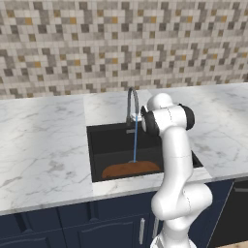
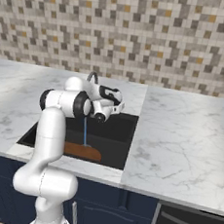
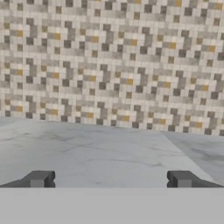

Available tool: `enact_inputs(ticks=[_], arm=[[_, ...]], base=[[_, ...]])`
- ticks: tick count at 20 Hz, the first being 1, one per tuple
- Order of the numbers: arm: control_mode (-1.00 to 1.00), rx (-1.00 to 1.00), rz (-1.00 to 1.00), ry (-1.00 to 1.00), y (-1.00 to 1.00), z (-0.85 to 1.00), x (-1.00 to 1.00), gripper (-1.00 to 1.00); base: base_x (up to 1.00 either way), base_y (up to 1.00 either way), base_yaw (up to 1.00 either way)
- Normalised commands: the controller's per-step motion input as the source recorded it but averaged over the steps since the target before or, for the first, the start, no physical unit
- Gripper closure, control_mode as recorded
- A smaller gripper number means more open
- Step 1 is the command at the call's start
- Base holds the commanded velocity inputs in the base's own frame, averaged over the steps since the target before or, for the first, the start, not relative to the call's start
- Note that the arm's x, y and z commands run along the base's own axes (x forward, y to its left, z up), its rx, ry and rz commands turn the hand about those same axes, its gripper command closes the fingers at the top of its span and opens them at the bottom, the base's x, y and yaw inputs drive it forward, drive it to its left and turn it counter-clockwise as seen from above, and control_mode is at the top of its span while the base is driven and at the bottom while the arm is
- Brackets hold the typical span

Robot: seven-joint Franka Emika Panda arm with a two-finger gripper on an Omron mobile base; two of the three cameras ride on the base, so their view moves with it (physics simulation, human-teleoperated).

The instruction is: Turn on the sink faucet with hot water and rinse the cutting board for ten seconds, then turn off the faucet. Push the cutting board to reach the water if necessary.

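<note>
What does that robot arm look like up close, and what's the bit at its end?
The arm is glossy white, built of rounded tube-like segments joined by dark grey bands, with no cables showing. Its pincer ends in two small, dark, blocky fingertips.

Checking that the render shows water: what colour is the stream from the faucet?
Blue: the water shows best in the left base view.

the arm [image 1: 175, 160] is built of smooth, rounded white segments, joined by dark bands. two small dark square finger tips [image 3: 40, 179] are seen at the gripper [image 3: 110, 180].
</note>
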Motion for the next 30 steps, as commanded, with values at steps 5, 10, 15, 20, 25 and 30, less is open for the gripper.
enact_inputs(ticks=[5,10,15,20,25,30], arm=[[-1.0,-0.01,-0.01,0.0,-0.79,0.11,-0.29,-1.0],[-1.0,0.0,0.0,0.0,-0.45,0.33,-0.44,-1.0],[-1.0,0.0,0.0,0.0,-0.24,0.24,-0.31,-1.0],[-1.0,0.0,0.0,0.0,-0.18,0.23,-0.45,-1.0],[-1.0,0.02,0.0,0.04,-0.16,0.38,-0.45,-1.0],[-1.0,0.11,0.05,0.19,-0.28,0.34,-0.24,-1.0]], base=[[0.0,0.0,0.0],[0.0,0.0,0.0],[0.0,0.0,0.0],[0.0,0.0,0.0],[0.0,0.0,0.0],[0.0,0.0,0.0]])
